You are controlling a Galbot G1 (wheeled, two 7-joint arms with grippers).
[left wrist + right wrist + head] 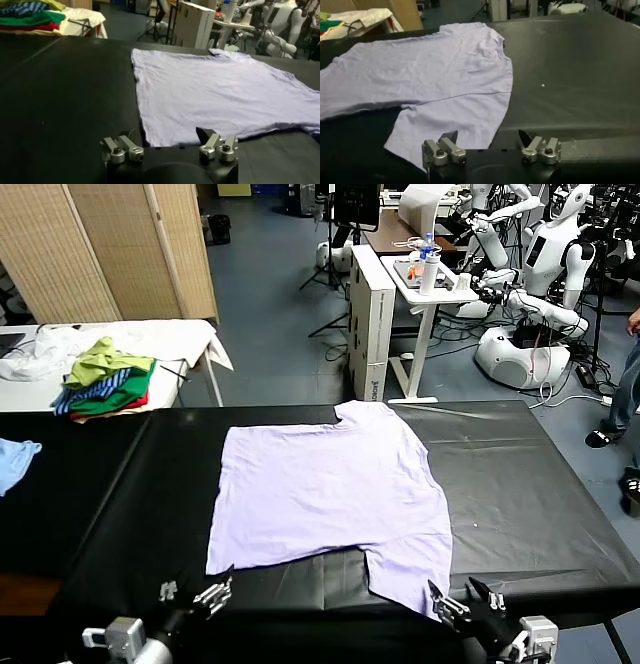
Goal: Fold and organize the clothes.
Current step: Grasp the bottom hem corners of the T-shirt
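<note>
The lavender T-shirt (330, 494) lies spread flat on the black counter (530, 494), with its collar toward the right, one sleeve reaching the near edge on your right, and the plain side up, no print showing. Both arms wait at the near edge with nothing held. The left gripper (200, 596) sits just short of the shirt's near-left corner with its jaws spread wide, and the right gripper (470, 602) hovers beside the near sleeve (450, 127), jaws likewise apart.

The step in hand looks like the first fold, so set it up carefully. Bring each gripper to its own side of the near margin: the left wrist view shows the corner (150, 142) right in front of the left fingertips (122, 149), a short reach forward. Come in low, almost skimming the counter, so that one finger slides under the edge. This fabric looks thin and is likely to bunch if you push into it.

Pinch a single layer only, and close both sides before lifting, or the cloth may skew. Lift just enough to clear the counter, then carry the edge toward the far side evenly.

Keep away from the green and striped heap (105, 379) and the light blue garment (15, 459), which are no part of this.
</note>
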